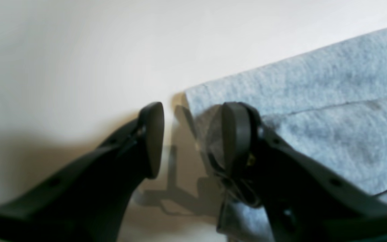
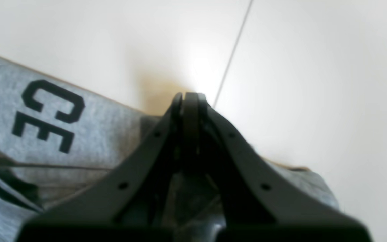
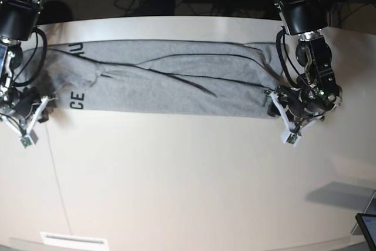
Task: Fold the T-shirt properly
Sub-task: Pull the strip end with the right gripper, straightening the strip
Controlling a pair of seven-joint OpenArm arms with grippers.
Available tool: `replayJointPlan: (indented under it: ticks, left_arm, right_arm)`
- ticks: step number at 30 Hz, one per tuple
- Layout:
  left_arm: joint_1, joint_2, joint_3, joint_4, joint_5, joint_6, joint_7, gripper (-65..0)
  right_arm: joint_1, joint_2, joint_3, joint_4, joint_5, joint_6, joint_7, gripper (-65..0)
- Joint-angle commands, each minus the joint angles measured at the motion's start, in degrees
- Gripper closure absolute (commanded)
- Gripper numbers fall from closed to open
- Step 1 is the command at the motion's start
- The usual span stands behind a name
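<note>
The right claw (image 2: pixel 190 101) has its two black fingers pressed together. In the right wrist view their tips meet over the white table (image 2: pixel 314 67), just past the edge of the T-shirt (image 2: pixel 89 117); whether a bit of cloth is caught lower between the fingers, I cannot tell. Beside this claw the grey cloth shows the black block letters "CE" (image 2: pixel 47 114), and a thin dark seam of the table runs away from the fingertips.

The left claw (image 1: pixel 193 137) is spread, with a clear gap between the fingers. One finger stands over the bare table, the other over the corner of the T-shirt (image 1: pixel 314 101). The shadow of the claw falls on the table in the gap. The cloth here is plain heather grey, and a folded edge crosses it.

In the base view the T-shirt (image 3: pixel 176 86) lies as a long band across the far half of the table (image 3: pixel 188 180), folded lengthwise, with some dark creases along it. The left claw (image 3: pixel 276 105) is at the end of the band on that view's right, the right claw (image 3: pixel 42 105) at the end on its left, near the letters. The near half of the table is white. A dark object shows at the lower corner on the view's right.
</note>
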Motion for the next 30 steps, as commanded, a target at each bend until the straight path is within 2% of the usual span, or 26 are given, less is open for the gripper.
replayJointPlan:
  ticks: [1,11,20,30]
  left_arm:
    - [-1.2,-0.8,-0.2,0.9,-0.5,-0.3,-0.9,-27.2]
    - [-1.4,-0.8,-0.2,-0.6,-0.5,-0.3,-0.9,-27.2]
    - [-2.5,-0.8,0.1,-4.3,-0.5,-0.3,-2.8,-27.2]
    - [-2.7,-0.7,0.2,-4.3,-0.5,-0.3,-2.9,-27.2]
  right_arm:
    - [0.3,1.2,0.5,1.3,0.6,0.3,0.8,0.0]
    - [-3.0,1.3,0.9,3.2,0.6,0.3,0.8,0.0]
    - [-5.1,1.3,10.7,6.0,0.6,0.3,-2.8,0.0]
    - [-8.1,0.7,11.4,6.0,0.6,0.3,-3.1,0.0]
